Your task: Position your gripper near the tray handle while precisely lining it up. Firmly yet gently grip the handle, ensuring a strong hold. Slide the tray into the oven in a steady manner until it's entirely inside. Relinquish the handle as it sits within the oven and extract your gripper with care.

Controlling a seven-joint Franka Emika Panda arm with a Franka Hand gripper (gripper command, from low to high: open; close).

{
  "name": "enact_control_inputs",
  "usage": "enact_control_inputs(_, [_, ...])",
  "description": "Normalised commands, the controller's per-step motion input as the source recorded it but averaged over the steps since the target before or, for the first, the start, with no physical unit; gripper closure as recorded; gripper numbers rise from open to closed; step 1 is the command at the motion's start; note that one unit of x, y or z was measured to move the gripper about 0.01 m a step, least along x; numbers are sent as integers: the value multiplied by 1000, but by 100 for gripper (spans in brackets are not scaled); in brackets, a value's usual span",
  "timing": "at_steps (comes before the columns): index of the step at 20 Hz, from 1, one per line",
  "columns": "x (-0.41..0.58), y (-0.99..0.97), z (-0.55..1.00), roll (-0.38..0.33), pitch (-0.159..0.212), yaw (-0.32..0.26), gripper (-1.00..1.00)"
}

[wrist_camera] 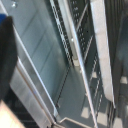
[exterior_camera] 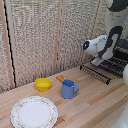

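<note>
Arm at oven, rack partly out.
Oven (exterior_camera: 122, 52) sits at the worktop's (exterior_camera: 95, 102) far edge, at the exterior view's right; rack (exterior_camera: 102, 71) projects from its front, bar (exterior_camera: 95, 73) outermost. Tool (exterior_camera: 97, 61) is low over the rack; finger spacing cannot be told. Plate (exterior_camera: 34, 111), mug (exterior_camera: 68, 89), bowl (exterior_camera: 43, 84) lie apart, the plate toward the near edge.

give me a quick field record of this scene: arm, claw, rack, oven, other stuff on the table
arm: white and black, reaching over the rack at the exterior view's right
claw: low over the rack, open, how far cannot be told
rack: dark wire bars, sticking out of the oven front
oven: at the right edge, mostly cut off
mug: blue, upright, mid table
bowl: yellow, to the exterior view's left of the mug
plate: round, patterned rim, near front edge
table: light wood
</note>
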Motion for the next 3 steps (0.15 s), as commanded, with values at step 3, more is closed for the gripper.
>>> enact_control_inputs(3, [237, 686, 0, 0, 4, -17, -100])
